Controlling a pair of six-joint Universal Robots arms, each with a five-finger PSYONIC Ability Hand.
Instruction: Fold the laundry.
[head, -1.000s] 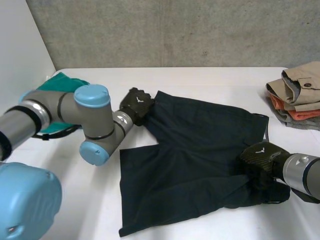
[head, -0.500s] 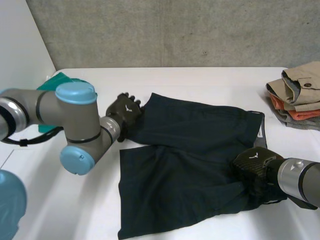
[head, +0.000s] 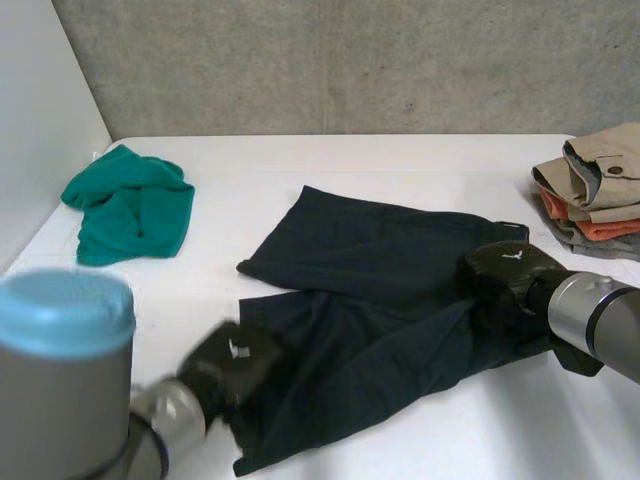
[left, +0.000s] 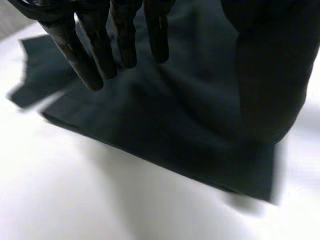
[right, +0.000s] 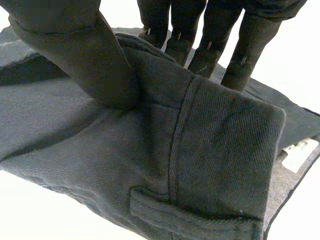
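Dark navy shorts (head: 390, 270) lie spread in the middle of the white table (head: 330, 160), one leg folded toward the near side. My left hand (head: 232, 362) hovers at the near leg's hem, by the shorts' near left corner. In the left wrist view its fingers (left: 95, 50) are straight and apart from the thumb, over the dark cloth (left: 165, 130), holding nothing. My right hand (head: 505, 272) is at the waistband on the right side. There its thumb (right: 85, 55) and fingers pinch a raised fold of the waistband (right: 210, 150).
A crumpled green cloth (head: 130, 205) lies at the far left of the table. A stack of folded clothes (head: 595, 195), tan on top with orange and grey below, stands at the far right edge. A concrete wall runs behind the table.
My left hand let go of the far leg's hem, opened and swung to the near leg's hem. My right hand carried the waistband up and away from the near edge.
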